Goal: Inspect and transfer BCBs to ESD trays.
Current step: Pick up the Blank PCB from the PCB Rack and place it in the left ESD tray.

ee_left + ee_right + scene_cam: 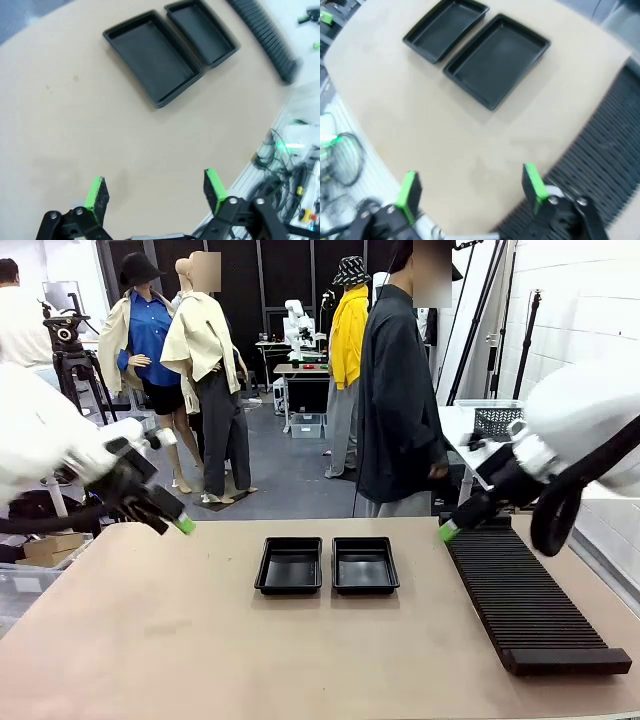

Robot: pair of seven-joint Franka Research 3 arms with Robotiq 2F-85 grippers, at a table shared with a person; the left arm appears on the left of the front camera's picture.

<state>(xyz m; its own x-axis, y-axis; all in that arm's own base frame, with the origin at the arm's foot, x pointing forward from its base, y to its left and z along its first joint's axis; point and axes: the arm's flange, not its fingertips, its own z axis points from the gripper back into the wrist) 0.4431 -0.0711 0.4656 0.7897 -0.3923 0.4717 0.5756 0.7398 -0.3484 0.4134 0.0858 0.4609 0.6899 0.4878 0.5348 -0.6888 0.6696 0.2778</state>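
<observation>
Sitting at tabletop centre: two ESD trays, side by side.
Right edge: ribbed rack.
Far edge: person.
Jaws: both spread, empty.

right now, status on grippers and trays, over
Left gripper open, empty, over bare table. Right gripper open, empty, by the far end of the ribbed rack. ESD trays side by side mid-table, both empty. Person standing at the far edge.

A tan table is carrying 2 glossy black ESD trays, which are sitting side by side near its middle, long edges almost touching. A long black ribbed rack is lying along the table's right side, well apart from the trays.
</observation>
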